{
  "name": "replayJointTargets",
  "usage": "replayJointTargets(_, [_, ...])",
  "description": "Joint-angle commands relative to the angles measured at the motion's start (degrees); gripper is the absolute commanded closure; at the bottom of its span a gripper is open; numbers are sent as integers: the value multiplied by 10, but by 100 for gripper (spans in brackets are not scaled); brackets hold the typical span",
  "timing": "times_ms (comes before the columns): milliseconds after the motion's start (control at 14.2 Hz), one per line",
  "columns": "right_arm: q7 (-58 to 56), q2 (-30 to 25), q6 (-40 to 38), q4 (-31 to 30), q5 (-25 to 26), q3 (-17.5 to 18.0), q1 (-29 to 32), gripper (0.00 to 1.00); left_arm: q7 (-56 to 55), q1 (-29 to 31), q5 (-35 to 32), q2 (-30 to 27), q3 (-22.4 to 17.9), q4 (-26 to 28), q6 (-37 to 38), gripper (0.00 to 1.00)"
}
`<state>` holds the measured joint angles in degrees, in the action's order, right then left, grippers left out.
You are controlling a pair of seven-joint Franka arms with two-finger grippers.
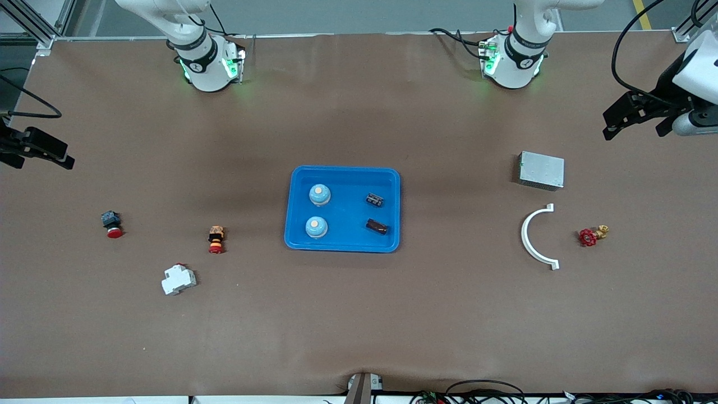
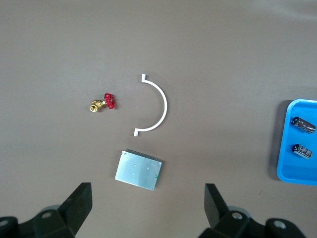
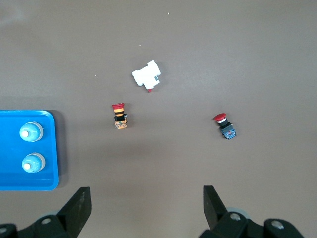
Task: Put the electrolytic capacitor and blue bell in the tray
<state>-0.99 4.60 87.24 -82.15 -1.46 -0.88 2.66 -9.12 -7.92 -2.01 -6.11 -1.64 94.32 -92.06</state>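
The left gripper (image 2: 146, 208), jaws wide and empty, hangs over bare table; the grey metal box (image 2: 138, 170) lies closest under it, then the white curved piece (image 2: 157, 105) and red-handled valve (image 2: 103, 102). Under the right gripper (image 3: 143, 208), also wide open, bare cloth spreads out to the orange button (image 3: 119, 115), white breaker (image 3: 147, 76) and red pushbutton (image 3: 225, 126). The tray (image 3: 10, 184) edges in at its side.

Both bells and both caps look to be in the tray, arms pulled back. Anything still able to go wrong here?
Little, it seems.
1. The two capacitors lie on their sides in the tray, so a bump might roll them.
2. The blue bells stand upright near one rim; a knock could tip them.
3. The left gripper hangs above the grey metal box; the right gripper waits at its table end. Both are open.
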Motion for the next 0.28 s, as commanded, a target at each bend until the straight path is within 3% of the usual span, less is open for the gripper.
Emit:
replayJointTargets(0, [-10,-13,0,-6,-9,7,14,0,-1,3,9,8,0,-16,7,0])
replayJointTargets(212, [-10,-13,0,-6,-9,7,16,0,-1,2,7,8,0,-15,13,0])
